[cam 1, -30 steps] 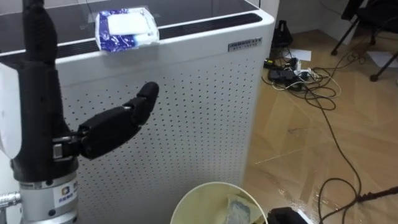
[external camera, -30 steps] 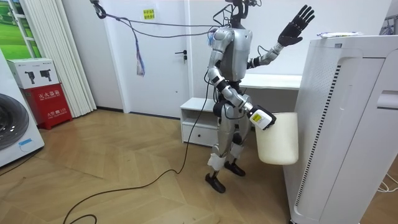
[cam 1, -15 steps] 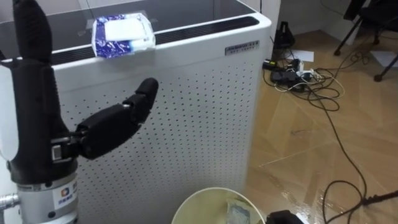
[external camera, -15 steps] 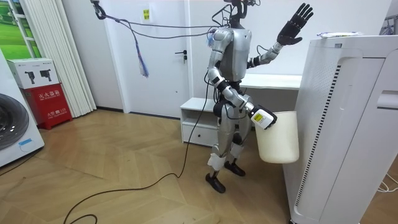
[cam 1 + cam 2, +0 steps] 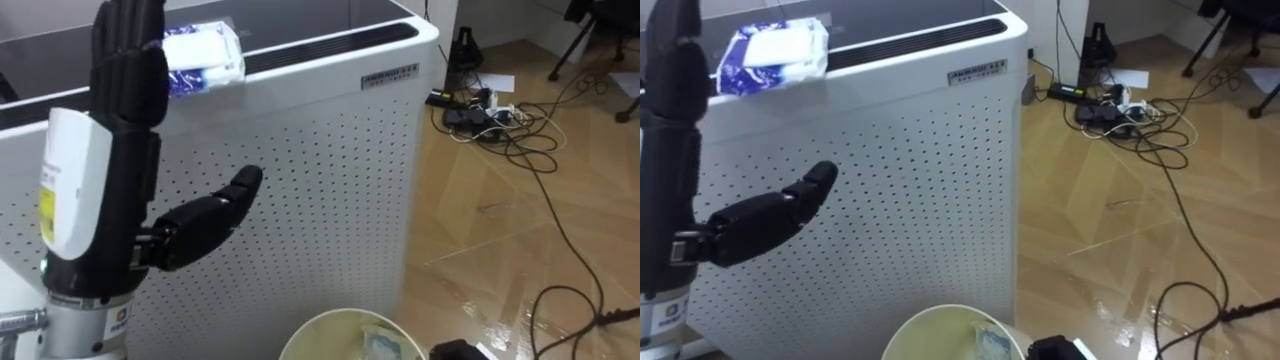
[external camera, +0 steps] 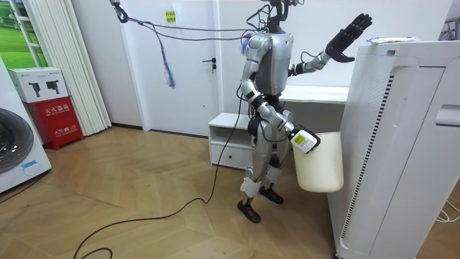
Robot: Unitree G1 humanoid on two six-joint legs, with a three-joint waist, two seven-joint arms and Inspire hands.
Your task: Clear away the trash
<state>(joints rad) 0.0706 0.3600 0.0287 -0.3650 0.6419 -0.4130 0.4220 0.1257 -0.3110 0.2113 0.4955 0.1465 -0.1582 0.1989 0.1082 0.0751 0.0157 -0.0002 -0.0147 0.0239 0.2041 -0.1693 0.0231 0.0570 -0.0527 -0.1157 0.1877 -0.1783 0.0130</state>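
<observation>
The robot's left hand point(image 5: 130, 150), fingers straight, hovered beside the blue-and-white packet point(image 5: 205, 55), ungrasped atop the white appliance point(image 5: 320, 150). The cream bin point(image 5: 330, 320) hung at its right hand point(image 6: 305, 139), grip indiscernible; one scrap point(image 5: 378, 345) lay inside, the pick apparently yet to come.

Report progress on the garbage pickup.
Done: one piece of litter lies in the bin at the right hand. Under way: the open left hand is raised beside the blue and white packet on top of the white appliance. Left: grasp that packet and drop it in the bin.
</observation>
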